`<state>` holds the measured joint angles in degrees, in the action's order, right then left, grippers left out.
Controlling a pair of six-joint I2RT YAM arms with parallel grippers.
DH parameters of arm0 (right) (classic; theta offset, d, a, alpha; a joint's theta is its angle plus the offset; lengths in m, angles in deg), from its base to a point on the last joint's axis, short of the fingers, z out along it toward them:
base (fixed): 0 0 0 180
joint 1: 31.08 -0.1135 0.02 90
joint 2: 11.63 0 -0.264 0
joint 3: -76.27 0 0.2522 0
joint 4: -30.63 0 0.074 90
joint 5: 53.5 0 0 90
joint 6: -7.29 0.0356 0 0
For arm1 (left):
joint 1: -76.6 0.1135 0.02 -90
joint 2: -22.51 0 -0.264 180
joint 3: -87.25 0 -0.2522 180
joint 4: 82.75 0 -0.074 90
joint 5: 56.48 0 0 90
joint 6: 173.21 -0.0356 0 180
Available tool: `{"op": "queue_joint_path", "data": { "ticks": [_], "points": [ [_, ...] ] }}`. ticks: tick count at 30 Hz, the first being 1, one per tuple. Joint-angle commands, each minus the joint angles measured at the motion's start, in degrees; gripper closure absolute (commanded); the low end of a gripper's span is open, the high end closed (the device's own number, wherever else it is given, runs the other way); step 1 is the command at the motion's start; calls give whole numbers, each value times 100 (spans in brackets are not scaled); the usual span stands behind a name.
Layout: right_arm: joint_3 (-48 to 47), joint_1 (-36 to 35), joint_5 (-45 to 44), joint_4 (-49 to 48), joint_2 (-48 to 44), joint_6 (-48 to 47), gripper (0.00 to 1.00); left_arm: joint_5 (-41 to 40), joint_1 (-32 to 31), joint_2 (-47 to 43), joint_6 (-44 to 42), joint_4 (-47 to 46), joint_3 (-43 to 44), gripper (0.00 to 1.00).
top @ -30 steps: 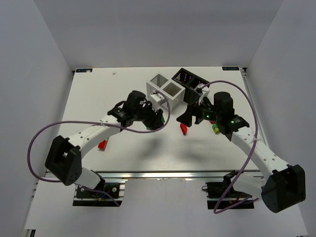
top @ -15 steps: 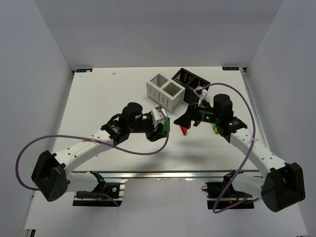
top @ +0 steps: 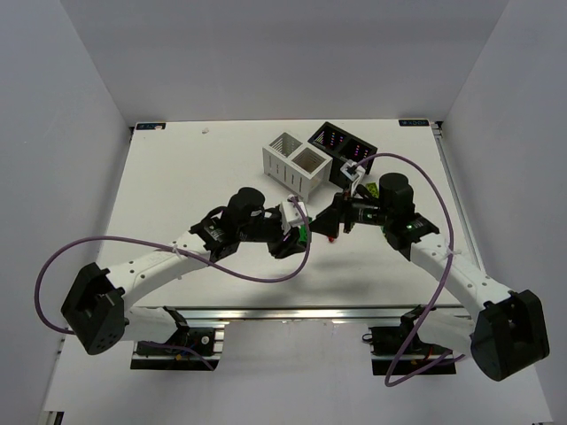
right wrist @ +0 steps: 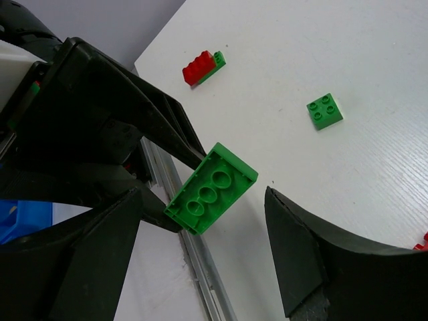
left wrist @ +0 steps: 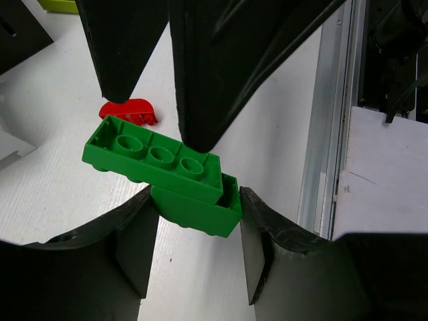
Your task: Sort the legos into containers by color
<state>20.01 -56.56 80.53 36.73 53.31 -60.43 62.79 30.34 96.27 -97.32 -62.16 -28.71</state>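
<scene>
Top: left gripper (top: 297,232) and right gripper (top: 335,218) face each other over the desk (top: 177,177), before the white bin (top: 285,152) | Left wrist: our left jaws clamp joined green bricks (left wrist: 164,170), lifted | Right wrist: right jaws apart at the bricks; we judge a handover, next closing squarely.

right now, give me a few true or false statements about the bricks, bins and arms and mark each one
1. The left end effector grips a green brick. True.
2. The right end effector is shut on a red brick. False: it is open, its fingers on either side of the green brick.
3. The green brick rests flat on the table. False: it is held up in the air.
4. A small green square brick lies loose on the table. True.
5. The white bin stands beside the black bin. True.
</scene>
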Motion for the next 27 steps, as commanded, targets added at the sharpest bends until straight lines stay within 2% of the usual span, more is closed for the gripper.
{"op": "queue_joint_path", "data": {
  "ticks": [1,20,27],
  "points": [
    [14,-89,-44,-245,-9,-31,22,122,-58,-28,-4,-147,52,56],
    [23,-423,-342,-376,334,-66,29,148,-129,51,84,-208,78,56],
    [22,-432,-343,-394,317,-40,42,69,-138,7,84,-261,52,57]
  ]
}}
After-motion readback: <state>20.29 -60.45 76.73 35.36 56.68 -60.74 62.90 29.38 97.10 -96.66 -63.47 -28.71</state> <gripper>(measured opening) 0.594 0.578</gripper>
